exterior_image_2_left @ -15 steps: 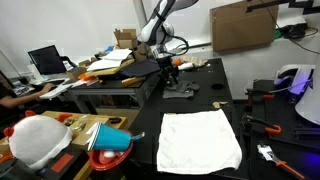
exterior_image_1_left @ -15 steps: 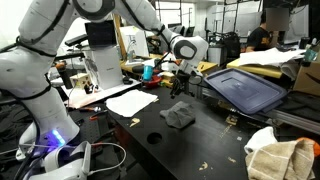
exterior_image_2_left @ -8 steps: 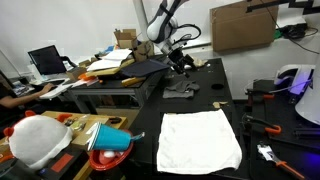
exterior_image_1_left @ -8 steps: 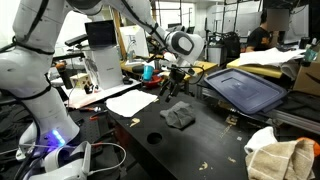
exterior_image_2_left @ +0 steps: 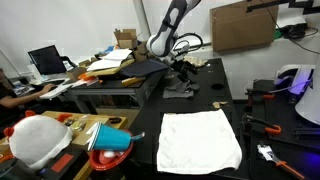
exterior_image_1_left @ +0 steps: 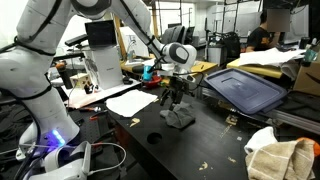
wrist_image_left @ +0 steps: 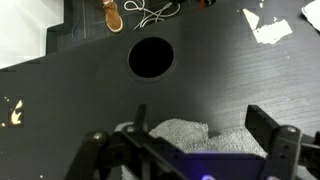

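1. One Robotiq gripper (exterior_image_1_left: 172,100) hangs at the end of the single white arm; in the wrist view (wrist_image_left: 180,135) its two dark fingers (wrist_image_left: 268,135) stand wide apart, holding nothing.
2. One crumpled grey cloth (exterior_image_1_left: 180,117) lies on the black table (exterior_image_1_left: 190,150), directly under the gripper; in the wrist view the cloth (wrist_image_left: 225,140) shows between the spread fingers; whether the fingertips touch it cannot be told.
3. In an exterior view the same cloth (exterior_image_2_left: 180,90) sits near the far end of the table (exterior_image_2_left: 195,105), just below the gripper (exterior_image_2_left: 186,75).
4. One round hole (wrist_image_left: 151,57) opens in the tabletop just beyond the cloth; in an exterior view it (exterior_image_1_left: 154,137) lies near the cloth, towards the camera.
5. Small things past the hole in the wrist view: one torn white paper scrap (wrist_image_left: 268,30); one brown shoe (wrist_image_left: 112,15); one tangle of white cord (wrist_image_left: 150,12).
6. One white towel (exterior_image_2_left: 200,140) lies spread flat on the near part of the table, well apart from the grey cloth.
7. The same white towel (exterior_image_1_left: 130,102) lies at the table's edge.
8. One cardboard box (exterior_image_2_left: 245,25) stands behind the table; any print on it is too small to read.
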You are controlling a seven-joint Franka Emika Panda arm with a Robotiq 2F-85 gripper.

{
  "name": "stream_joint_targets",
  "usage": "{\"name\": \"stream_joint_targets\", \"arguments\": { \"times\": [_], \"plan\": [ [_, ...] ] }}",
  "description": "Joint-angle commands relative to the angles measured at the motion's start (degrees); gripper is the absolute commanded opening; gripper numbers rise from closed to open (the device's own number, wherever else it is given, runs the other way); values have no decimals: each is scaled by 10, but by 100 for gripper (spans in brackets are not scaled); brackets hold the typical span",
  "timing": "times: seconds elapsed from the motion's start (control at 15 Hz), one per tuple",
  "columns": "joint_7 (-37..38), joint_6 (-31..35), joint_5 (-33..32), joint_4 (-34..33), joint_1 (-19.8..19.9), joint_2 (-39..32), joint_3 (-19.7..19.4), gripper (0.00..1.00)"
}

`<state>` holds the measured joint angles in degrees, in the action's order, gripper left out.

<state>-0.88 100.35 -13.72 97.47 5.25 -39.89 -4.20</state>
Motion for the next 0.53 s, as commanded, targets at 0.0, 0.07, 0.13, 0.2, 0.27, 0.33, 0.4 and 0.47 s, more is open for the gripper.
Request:
{"name": "stream_joint_targets", "arguments": {
  "times": [0.0,0.07,0.13,0.2,0.27,0.33,0.4,0.47],
  "plan": [
    [3,51,-21,15,-10,-1,-7,100],
    [2,63,-22,16,-10,-2,-7,100],
    [2,74,-22,17,-10,-5,-7,100],
    [2,82,-22,17,-11,-8,-8,100],
    [2,91,-19,18,-10,-10,-7,100],
    [2,98,-18,20,-10,-11,-7,100],
    [0,105,-14,23,-8,-10,-5,75],
    [-1,112,-12,27,-8,-9,-5,72]
  ]
}}
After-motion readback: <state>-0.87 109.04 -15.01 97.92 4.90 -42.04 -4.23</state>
